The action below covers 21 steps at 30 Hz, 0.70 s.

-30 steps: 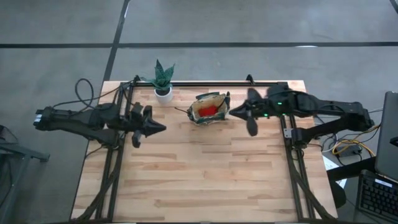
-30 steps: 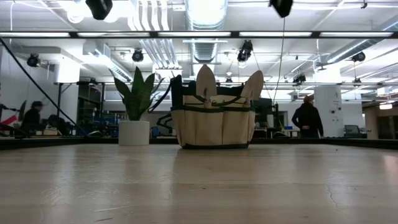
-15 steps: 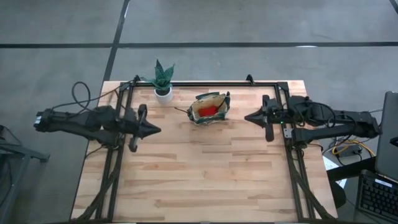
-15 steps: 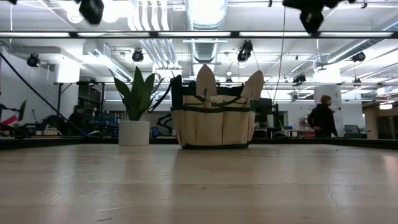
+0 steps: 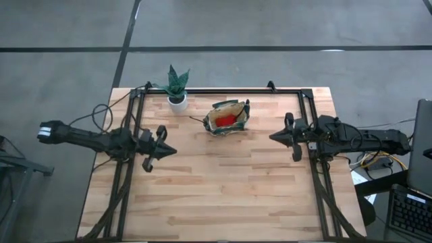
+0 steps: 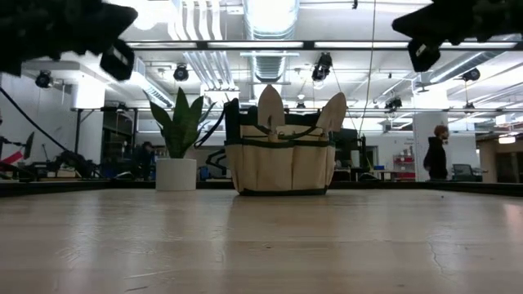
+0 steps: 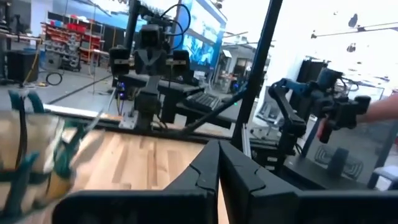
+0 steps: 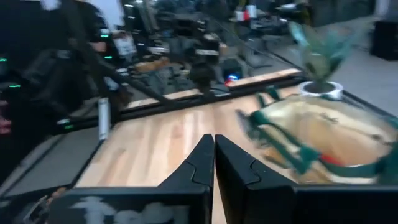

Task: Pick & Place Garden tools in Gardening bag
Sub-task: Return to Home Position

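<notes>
The tan gardening bag [image 5: 228, 117] with dark green trim stands on its base at the table's far middle. The red soft item [image 5: 225, 120] lies inside it. Two trowel blades [image 6: 270, 108] stick up out of it, and the bag also shows in the low view [image 6: 280, 159]. My left gripper [image 5: 173, 150] is shut and empty over the table's left side. My right gripper [image 5: 273, 137] is shut and empty over the right side. In both wrist views the fingers meet, left [image 7: 219, 163] and right [image 8: 214, 155]. The pruning shears are hidden.
A green plant in a white pot [image 5: 177, 99] stands at the far left, beside the bag. A dark metal frame [image 5: 223, 90] runs along the table's far edge and sides. Bare wood [image 5: 223, 189] spreads over the table's near half. A person [image 6: 435, 155] stands in the room beyond.
Both arms have drawn back from the bag and come down. My right gripper has gone toward the table's right and near edges. My left gripper has gone toward the near edge. The bag has kept still.
</notes>
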### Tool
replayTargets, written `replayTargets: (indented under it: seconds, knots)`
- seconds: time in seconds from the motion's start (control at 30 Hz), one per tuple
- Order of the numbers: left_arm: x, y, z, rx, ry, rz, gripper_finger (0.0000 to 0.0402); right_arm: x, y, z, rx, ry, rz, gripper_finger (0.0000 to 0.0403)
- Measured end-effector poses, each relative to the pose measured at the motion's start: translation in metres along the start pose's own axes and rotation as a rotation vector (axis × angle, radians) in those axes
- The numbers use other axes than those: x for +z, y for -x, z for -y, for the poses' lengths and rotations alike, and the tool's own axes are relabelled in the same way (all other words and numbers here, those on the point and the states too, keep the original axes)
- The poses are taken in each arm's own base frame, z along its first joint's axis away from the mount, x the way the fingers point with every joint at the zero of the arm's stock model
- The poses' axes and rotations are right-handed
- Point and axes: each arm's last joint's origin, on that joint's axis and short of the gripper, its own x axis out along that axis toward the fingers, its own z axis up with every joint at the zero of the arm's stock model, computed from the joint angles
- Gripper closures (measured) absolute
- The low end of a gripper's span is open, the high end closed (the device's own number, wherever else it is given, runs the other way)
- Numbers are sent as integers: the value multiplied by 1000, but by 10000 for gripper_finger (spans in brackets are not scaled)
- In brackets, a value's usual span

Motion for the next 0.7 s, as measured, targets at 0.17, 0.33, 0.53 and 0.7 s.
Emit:
replayTargets:
  seconds: [0.17,0.33,0.53,0.7]
  knots:
    - [-25,11,-5,6,47,-17,388,-19,8,3,46,-11,66,394]
    - [-28,18,-7,28,34,49,389,-35,18,6,62,-11,131,394]
    - [-21,24,-5,20,-38,109,390,-43,34,7,80,2,226,394]
    - [-23,28,-5,39,-40,92,390,-56,36,10,63,-9,168,394]
